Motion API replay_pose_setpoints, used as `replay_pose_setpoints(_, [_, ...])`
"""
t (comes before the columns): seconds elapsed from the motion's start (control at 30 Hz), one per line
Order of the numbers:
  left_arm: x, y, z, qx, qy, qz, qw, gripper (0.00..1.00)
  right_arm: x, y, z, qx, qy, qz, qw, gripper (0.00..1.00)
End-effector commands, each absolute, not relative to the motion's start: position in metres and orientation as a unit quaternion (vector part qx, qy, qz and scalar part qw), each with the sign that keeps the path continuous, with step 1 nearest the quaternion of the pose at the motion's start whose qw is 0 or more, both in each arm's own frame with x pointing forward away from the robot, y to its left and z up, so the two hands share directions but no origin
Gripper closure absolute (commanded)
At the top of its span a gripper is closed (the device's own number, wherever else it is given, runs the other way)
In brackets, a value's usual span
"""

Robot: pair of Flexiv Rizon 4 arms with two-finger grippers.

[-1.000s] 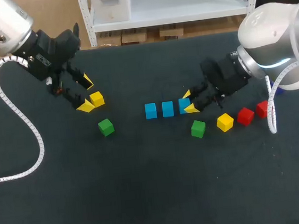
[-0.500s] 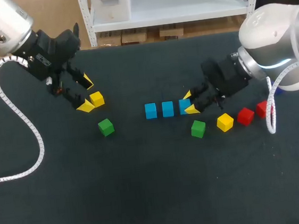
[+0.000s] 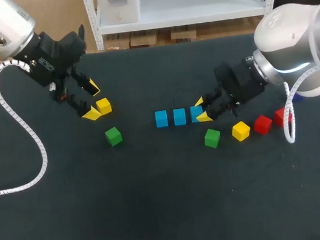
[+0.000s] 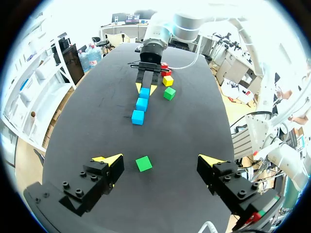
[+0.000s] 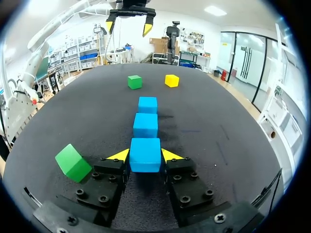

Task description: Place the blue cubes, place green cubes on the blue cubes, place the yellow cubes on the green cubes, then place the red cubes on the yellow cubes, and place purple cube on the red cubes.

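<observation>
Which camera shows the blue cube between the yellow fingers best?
The right wrist view: the blue cube sits big between the fingers of the right gripper. The head view partly hides it, and the left wrist view shows it tiny.

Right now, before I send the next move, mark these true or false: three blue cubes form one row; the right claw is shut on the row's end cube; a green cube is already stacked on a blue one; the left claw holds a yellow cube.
1. Three blue cubes lie in one row. True.
2. The right claw is shut on the end blue cube. True.
3. A green cube is stacked on a blue one. False: the left green cube and the right green cube both sit on the table.
4. The left claw holds a yellow cube. False: it is open, and the yellow cube lies beside it.
</observation>
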State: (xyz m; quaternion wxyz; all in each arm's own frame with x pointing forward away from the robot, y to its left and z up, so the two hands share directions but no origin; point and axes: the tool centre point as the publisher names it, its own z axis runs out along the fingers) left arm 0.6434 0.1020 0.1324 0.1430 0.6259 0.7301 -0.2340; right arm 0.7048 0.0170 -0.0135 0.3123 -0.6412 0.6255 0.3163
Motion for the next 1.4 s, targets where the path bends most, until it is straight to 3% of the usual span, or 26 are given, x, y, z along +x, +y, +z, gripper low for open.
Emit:
replay_pose_setpoints(0.03, [0.6439, 0.1025, 0.1322, 0.626, 0.73, -0.234, 0.143, 0.0, 0.7057, 0.0168, -0.0142, -0.641, 0.625, 0.318, 0.311, 1.0])
replay_pose_setpoints(0.2, [0.6439, 0.1025, 0.1322, 0.626, 0.73, -0.234, 0.143, 0.0, 0.7058, 0.0154, -0.0149, -0.64, 0.626, 0.319, 0.311, 1.0])
replay_pose_setpoints(0.47, [0.6439, 0.1025, 0.1322, 0.626, 0.73, -0.234, 0.143, 0.0, 0.7068, 0.0161, -0.0156, -0.641, 0.625, 0.321, 0.31, 0.87])
replay_pose_setpoints(0.83, [0.6439, 0.1025, 0.1322, 0.626, 0.73, -0.234, 0.143, 0.0, 0.7076, 0.0168, -0.0158, -0.64, 0.626, 0.322, 0.309, 0.84])
replay_pose_setpoints(0.97, [0.6439, 0.1025, 0.1322, 0.626, 0.73, -0.234, 0.143, 0.0, 0.7078, 0.0176, -0.0163, -0.64, 0.625, 0.323, 0.309, 0.8])
replay_pose_setpoints(1.13, [0.6439, 0.1025, 0.1322, 0.626, 0.73, -0.234, 0.143, 0.0, 0.7081, 0.0179, -0.0165, -0.639, 0.625, 0.324, 0.309, 0.64])
replay_pose_setpoints(1.4, [0.6439, 0.1025, 0.1322, 0.626, 0.73, -0.234, 0.143, 0.0, 0.7083, 0.0171, -0.0161, -0.638, 0.627, 0.324, 0.307, 0.61])
